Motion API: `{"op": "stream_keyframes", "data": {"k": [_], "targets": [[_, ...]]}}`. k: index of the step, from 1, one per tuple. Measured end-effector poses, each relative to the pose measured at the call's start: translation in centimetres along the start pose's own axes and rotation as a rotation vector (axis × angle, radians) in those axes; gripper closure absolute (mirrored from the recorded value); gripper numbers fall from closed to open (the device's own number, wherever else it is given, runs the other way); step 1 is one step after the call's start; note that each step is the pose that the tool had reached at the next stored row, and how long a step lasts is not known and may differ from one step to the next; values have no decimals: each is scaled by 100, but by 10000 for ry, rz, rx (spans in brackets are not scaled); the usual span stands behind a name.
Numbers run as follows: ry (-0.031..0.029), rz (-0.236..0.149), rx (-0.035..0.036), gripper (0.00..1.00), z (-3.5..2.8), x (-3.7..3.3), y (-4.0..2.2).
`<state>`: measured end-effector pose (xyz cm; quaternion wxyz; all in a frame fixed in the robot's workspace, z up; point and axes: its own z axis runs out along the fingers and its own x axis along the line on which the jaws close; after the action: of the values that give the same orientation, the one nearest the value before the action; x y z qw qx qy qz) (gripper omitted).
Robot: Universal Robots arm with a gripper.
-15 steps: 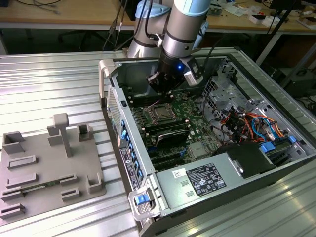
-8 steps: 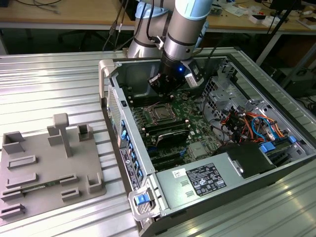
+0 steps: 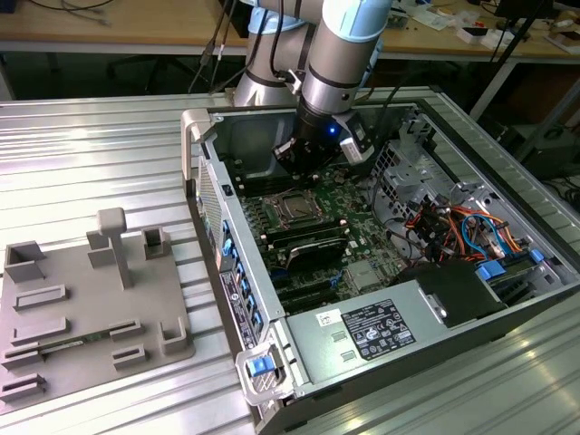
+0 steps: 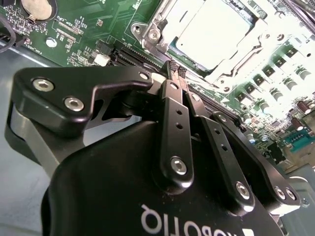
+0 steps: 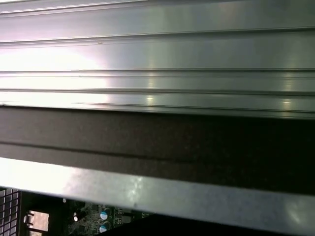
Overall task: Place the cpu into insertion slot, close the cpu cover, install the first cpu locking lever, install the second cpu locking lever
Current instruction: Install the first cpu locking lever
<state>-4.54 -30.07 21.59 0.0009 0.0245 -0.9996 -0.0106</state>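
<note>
The green motherboard [image 3: 317, 217] lies flat in the open computer case [image 3: 435, 299], a box of grey sheet metal resting on a ribbed aluminium table [image 3: 91, 145]. Near the middle of the board sits the insertion slot [image 3: 292, 207], a small dark square with a bright metal surround. In the second wrist view the slot [image 4: 216, 39] appears close up: the cpu [image 4: 212, 30], a flat square with a dull, pale silver top, rests inside it, and the cpu cover [image 4: 170, 22], a thin stamped-steel frame with a square cut-out, lies down around the chip's raised centre. Whether the locking levers at the slot's edges are latched cannot be told.

The gripper [image 4: 173, 70] hangs just above the board beside the slot, on the side toward the long black memory slots [image 4: 133, 55]. Its matte black, bolted linkages converge, and the two slim fingers [image 4: 170, 73] meet tip to tip with nothing between them, so the claw is closed and empty. In the exterior view the gripper [image 3: 304, 163] is a dark shape under the pale blue and grey arm [image 3: 340, 54], poised over the far edge of the slot, its fingers too small to judge there.

The first wrist view gives ridged, brushed aluminium [image 5: 157, 59], a dark band and a glimpse of board with small blue capacitors [image 5: 103, 216]. To the exterior view's left of the case lies a grey moulded fixture tray [image 3: 91, 308] with upright blocks and shallow pockets.
</note>
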Motion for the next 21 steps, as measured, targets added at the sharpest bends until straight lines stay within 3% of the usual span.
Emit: {"op": "stream_keyframes", "data": {"k": [15,21], "targets": [[0,-8,0,89,17,-16,-1],[1,-8,0,89,54,-17,-2]]}}
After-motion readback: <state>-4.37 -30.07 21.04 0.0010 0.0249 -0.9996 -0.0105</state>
